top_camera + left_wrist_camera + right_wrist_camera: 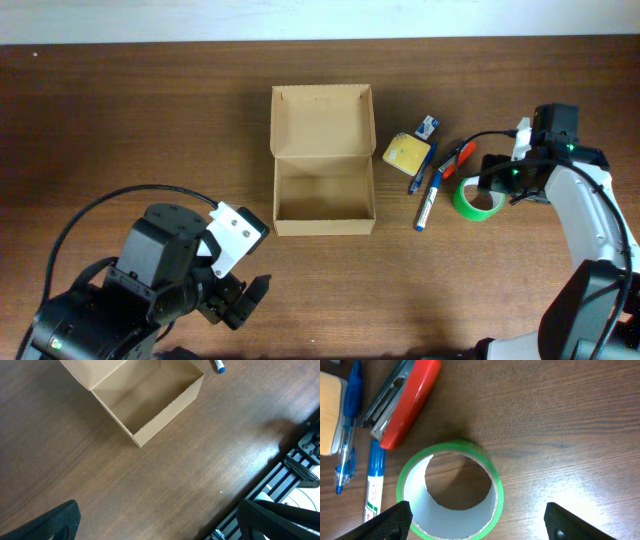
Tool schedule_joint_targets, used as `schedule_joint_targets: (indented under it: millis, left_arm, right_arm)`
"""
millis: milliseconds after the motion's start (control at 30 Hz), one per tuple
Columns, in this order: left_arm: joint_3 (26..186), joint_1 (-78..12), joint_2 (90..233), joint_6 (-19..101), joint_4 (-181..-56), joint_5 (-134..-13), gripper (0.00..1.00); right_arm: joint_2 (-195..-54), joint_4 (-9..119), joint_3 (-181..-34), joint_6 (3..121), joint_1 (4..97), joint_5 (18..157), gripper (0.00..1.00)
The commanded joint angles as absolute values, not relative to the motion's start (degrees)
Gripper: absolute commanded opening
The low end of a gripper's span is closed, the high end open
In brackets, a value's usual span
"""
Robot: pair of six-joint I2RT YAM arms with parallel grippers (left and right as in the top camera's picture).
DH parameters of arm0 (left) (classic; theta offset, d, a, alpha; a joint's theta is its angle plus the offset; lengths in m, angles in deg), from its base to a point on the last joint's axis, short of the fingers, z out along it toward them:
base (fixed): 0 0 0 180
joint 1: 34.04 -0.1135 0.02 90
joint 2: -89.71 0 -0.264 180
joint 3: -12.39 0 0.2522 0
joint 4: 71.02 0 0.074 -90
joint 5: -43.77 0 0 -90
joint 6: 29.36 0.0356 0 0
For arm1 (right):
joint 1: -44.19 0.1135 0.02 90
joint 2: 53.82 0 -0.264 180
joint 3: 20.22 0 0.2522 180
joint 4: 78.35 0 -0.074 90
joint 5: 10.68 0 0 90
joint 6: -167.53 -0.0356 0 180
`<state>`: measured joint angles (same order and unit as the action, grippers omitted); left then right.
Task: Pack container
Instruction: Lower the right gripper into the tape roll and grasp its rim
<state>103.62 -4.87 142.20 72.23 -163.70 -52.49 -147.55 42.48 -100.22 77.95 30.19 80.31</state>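
We've packed nothing yet — container (323, 196) empty, green tape roll (496, 491) just under our right claw (479, 519), spread wide, ungripped; left claw (160, 521) wide open, empty.

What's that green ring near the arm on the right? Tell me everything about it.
A roll of tape, bright green outside, pale whitish inside its wide hollow core. It lies flat on the wooden table, hole upward, apart from the red stapler. The right gripper hangs open over it, one finger near its rim; contact unclear.
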Motion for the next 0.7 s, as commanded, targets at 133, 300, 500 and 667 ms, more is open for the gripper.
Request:
schedule_joint_targets:
  millis: [133,300,500,667]
  left_arm:
    - [104.36,-5.07,142.12,73.59,-163.48,-53.98,1.0]
    - [104.36,-5.07,142.12,73.59,-163.5,-53.96,1.0]
    - [104.36,-5.07,142.12,73.61,-163.5,-53.98,1.0]
    - [104.36,-5.07,142.12,73.59,-163.5,-53.96,1.0]
  right_arm:
    - [-147.97,41.52,-101.38,78.83,29.91,80.2,0.86]
    - [-149.25,42.3,-100.63,78.83,29.91,80.2,0.86]
    - [-153.45,42.67,-100.52,78.85,29.91,79.39,0.86]
    - [-156.23,42.76,-100.52,79.44,29.86,76.77,0.84]
